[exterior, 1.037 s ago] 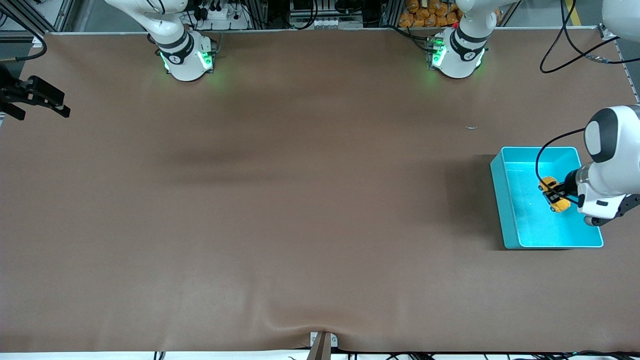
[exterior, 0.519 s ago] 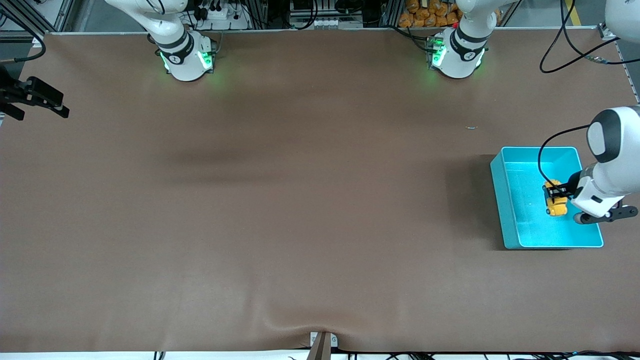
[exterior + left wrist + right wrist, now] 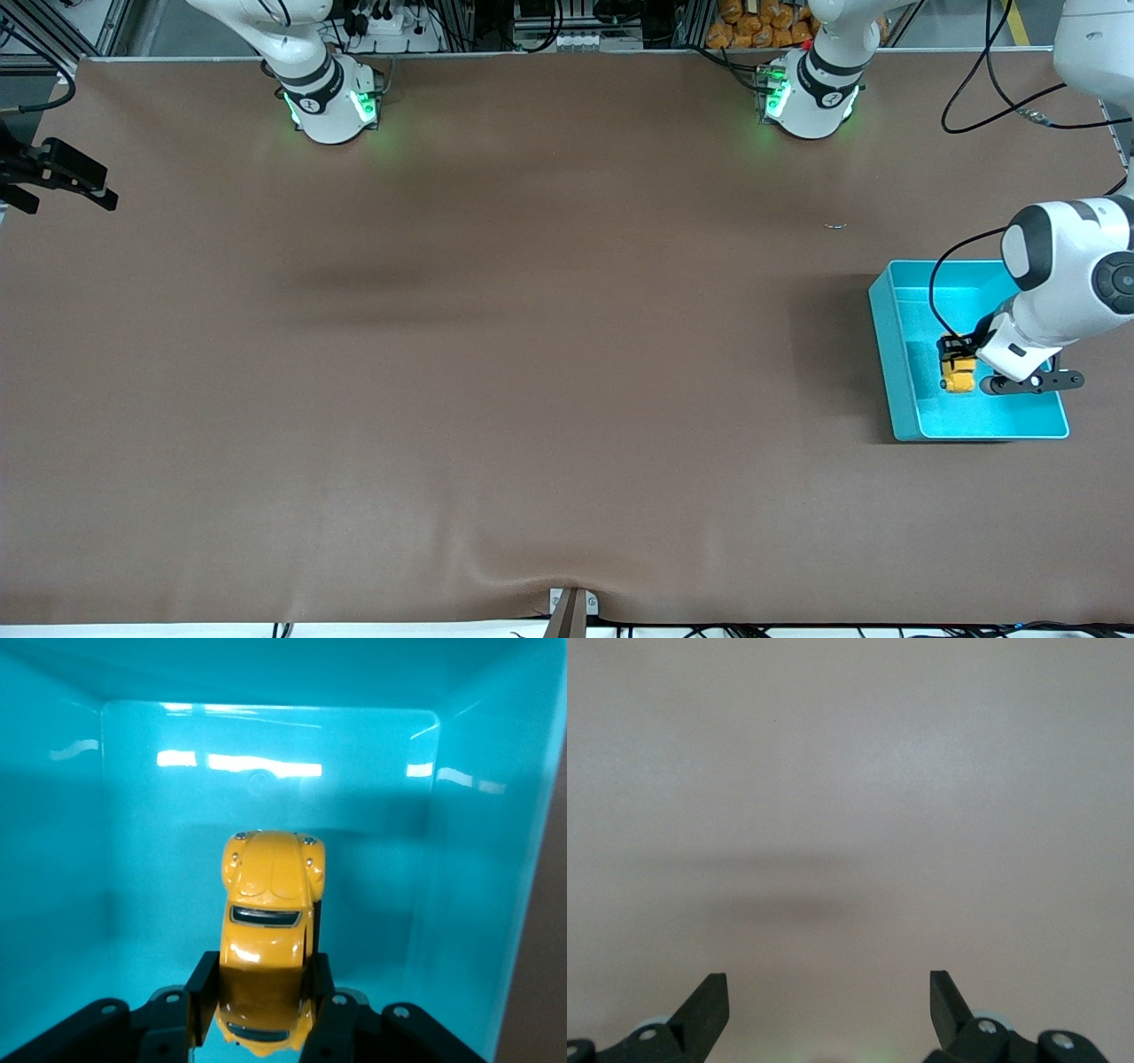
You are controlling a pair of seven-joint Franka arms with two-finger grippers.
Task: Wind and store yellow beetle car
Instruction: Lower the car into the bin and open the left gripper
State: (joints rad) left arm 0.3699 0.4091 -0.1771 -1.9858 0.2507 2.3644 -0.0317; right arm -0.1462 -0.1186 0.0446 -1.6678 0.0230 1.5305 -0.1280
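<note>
The yellow beetle car [image 3: 958, 379] is a tiny rounded toy held just over the floor of the cyan bin [image 3: 888, 354]. My left gripper [image 3: 956, 358] is shut on the car's sides and is low inside the bin. In the left wrist view the car [image 3: 268, 895] points away from the gripper [image 3: 263, 964], with the fingers [image 3: 205, 992] pressed on both flanks and the bin's wall [image 3: 53, 859] all around. My right gripper [image 3: 828, 992] is open and empty over bare table; it waits at the right arm's end of the table [image 3: 55, 170].
The bin stands at the left arm's end of the table, with a black cable [image 3: 939, 283] looping over it. The brown table cover [image 3: 532, 354] has a wrinkle at its front edge. A small speck [image 3: 834, 225] lies beside the bin, farther from the camera.
My left gripper has turned and carried the car inside the bin toward the right arm's end and slightly nearer the front camera. The right arm has barely moved.
</note>
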